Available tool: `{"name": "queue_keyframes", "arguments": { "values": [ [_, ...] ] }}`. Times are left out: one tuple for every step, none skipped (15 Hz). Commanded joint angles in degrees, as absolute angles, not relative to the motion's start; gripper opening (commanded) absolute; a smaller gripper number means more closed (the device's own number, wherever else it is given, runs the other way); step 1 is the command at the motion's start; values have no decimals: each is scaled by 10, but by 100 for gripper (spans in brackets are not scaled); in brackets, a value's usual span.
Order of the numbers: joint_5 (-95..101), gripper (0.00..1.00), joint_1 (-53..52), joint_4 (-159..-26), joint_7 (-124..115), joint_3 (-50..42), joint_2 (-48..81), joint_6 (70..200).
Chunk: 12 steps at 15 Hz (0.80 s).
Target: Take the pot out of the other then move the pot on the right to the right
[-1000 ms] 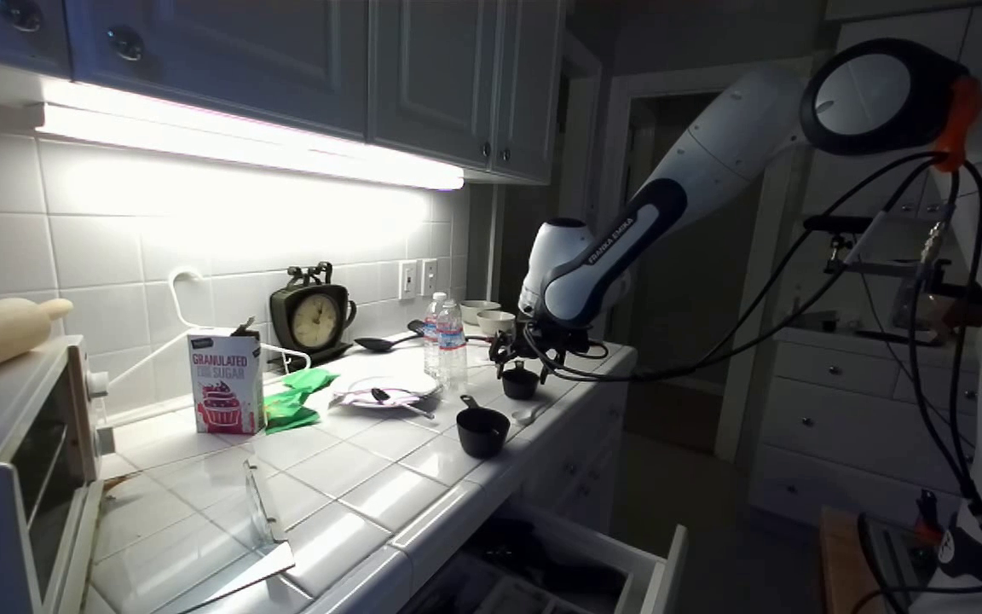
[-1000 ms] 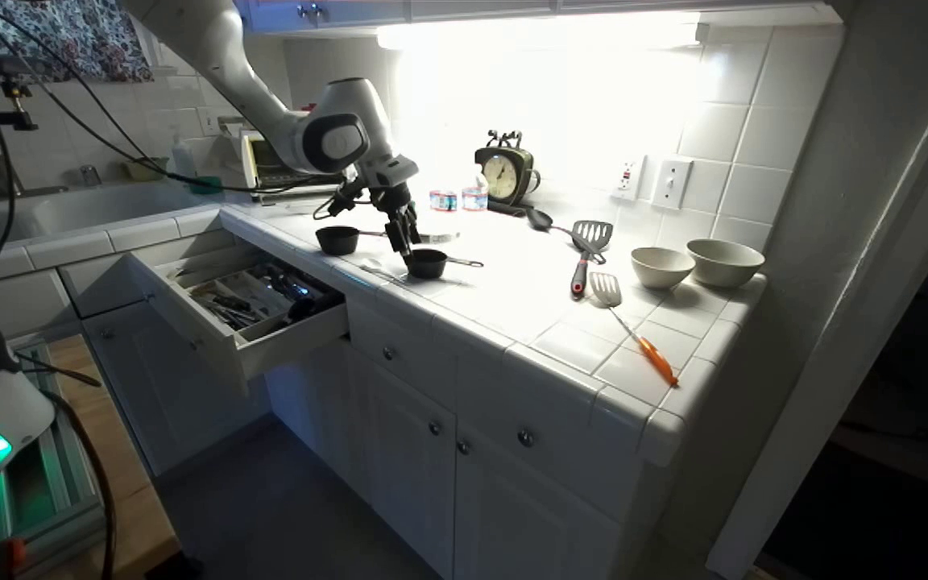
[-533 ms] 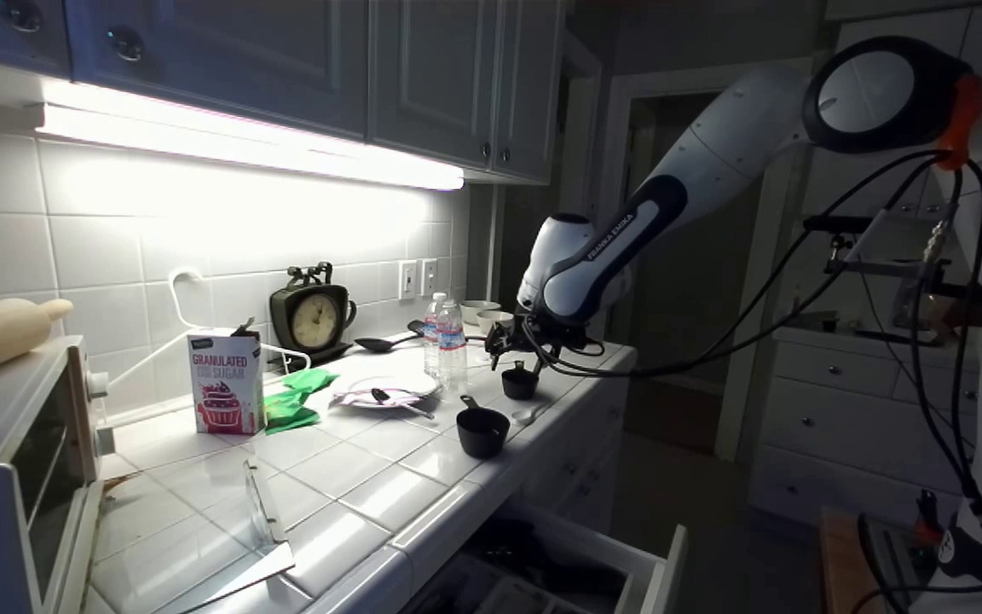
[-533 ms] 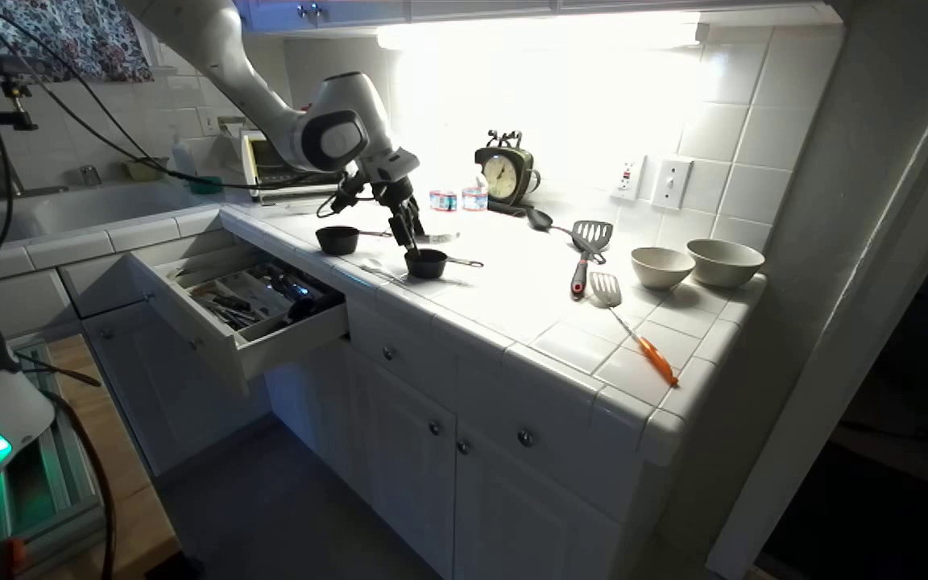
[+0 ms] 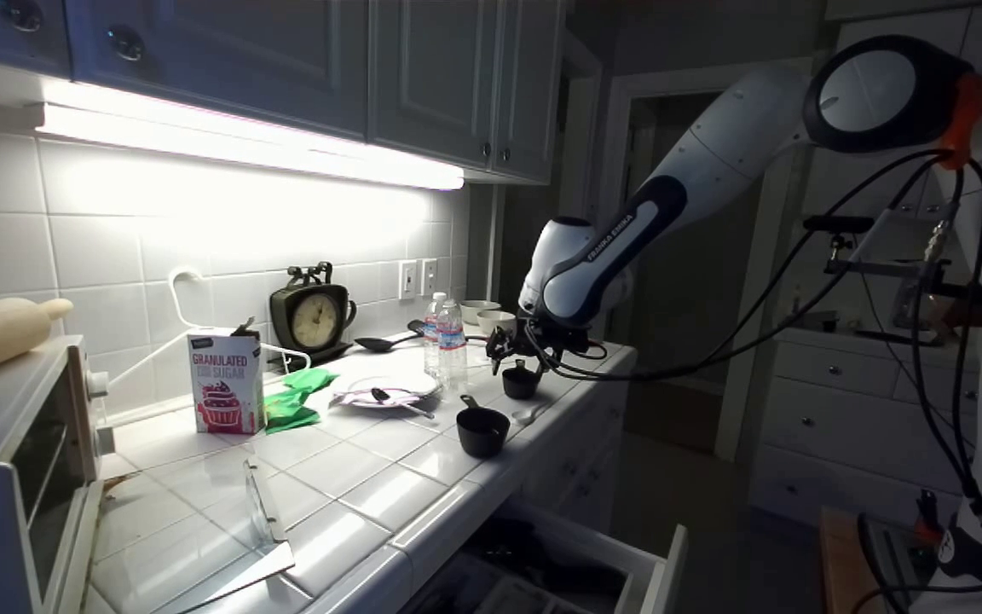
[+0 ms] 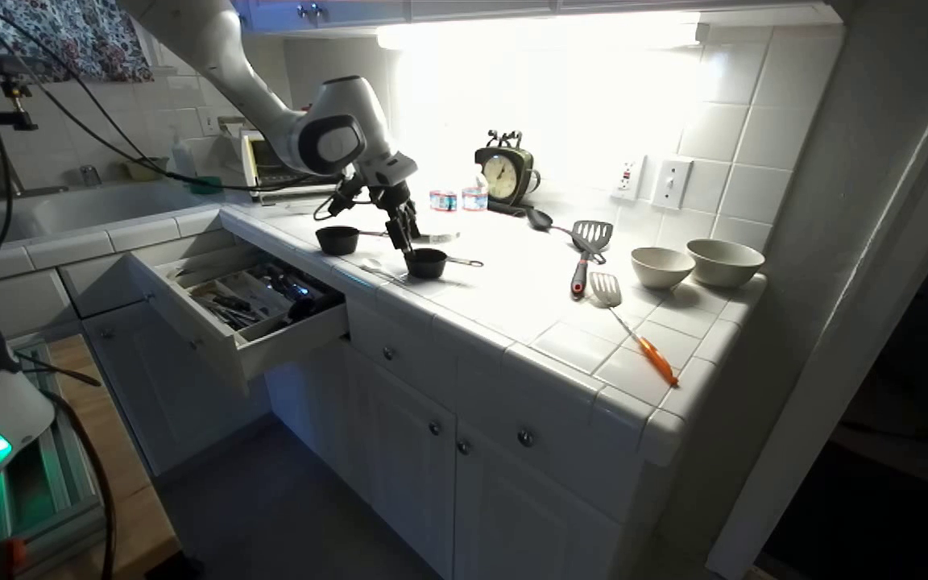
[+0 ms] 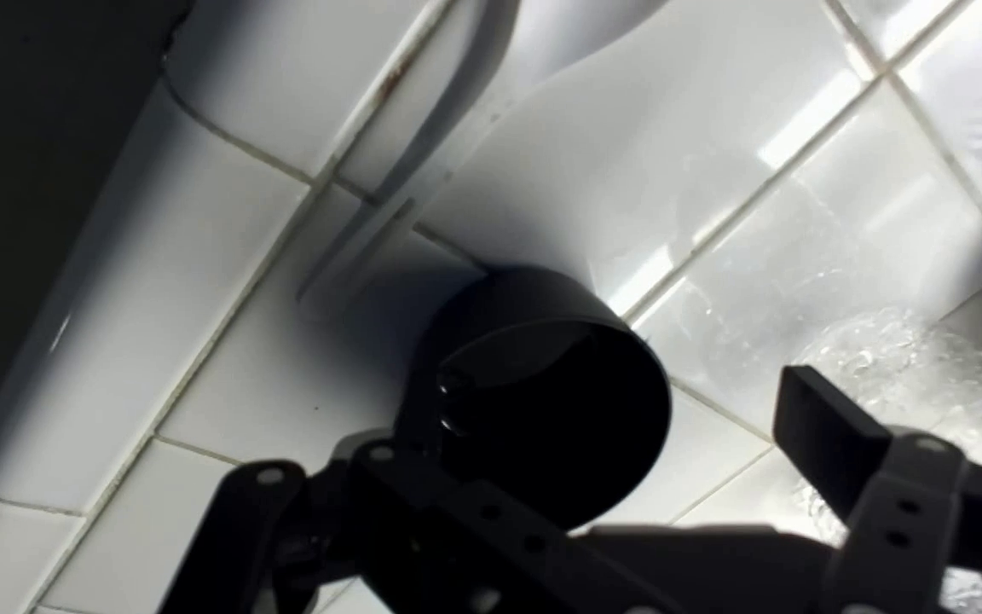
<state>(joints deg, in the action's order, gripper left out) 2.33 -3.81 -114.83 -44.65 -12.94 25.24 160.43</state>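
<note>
Two small black pots stand upright and apart on the white tiled counter. One pot [image 5: 482, 431] is nearer the toaster oven; it also shows on the left as a black pot [image 6: 337, 240]. Under my gripper [image 6: 408, 244] is the right-hand pot [image 6: 429, 264], its thin handle pointing away from the counter's front edge. In the wrist view this pot [image 7: 542, 401] opens toward the camera, and its handle is out of sight. The jaws are spread wide; one finger overlaps the pot's near side, the other finger [image 7: 832, 435] is off to the right. Whether the overlapping finger touches the rim I cannot tell.
A pale spoon [image 5: 527, 415] lies between the pots by the counter edge. Behind are two water bottles [image 5: 450, 341] and a plate [image 5: 384, 392]. Spatulas, such as the orange-handled one [image 6: 653, 358], and two bowls [image 6: 661, 267] lie to the right. An open drawer [image 6: 287, 342] juts out below.
My gripper has lifted slightly, with a small dip back in the last half second. The jaws have stayed open, and neither pot has visibly moved.
</note>
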Motion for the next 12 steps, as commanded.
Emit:
{"name": "queue_keyframes", "arguments": {
  "values": [
    [-1,100,-28,-1168,-421,-118,243,1613],
    [-2,100,-28,-1170,-421,-119,244,1613],
    [-3,100,-28,-1171,-421,-119,243,1616],
    [-4,100,-28,-1172,-421,-119,242,1617],
    [-5,100,-28,-1171,-421,-119,242,1616],
    [-5,100,-28,-1170,-421,-119,242,1616],
    [-6,100,-28,-1170,-421,-119,243,1616],
    [-5,100,-29,-1171,-422,-120,244,1616],
    [-4,100,-29,-1171,-422,-121,245,1617],
    [-5,100,-28,-1171,-422,-120,246,1616],
    [-5,100,-28,-1171,-422,-120,246,1616],
    [-6,100,-28,-1171,-422,-120,247,1615]
  ]
}}
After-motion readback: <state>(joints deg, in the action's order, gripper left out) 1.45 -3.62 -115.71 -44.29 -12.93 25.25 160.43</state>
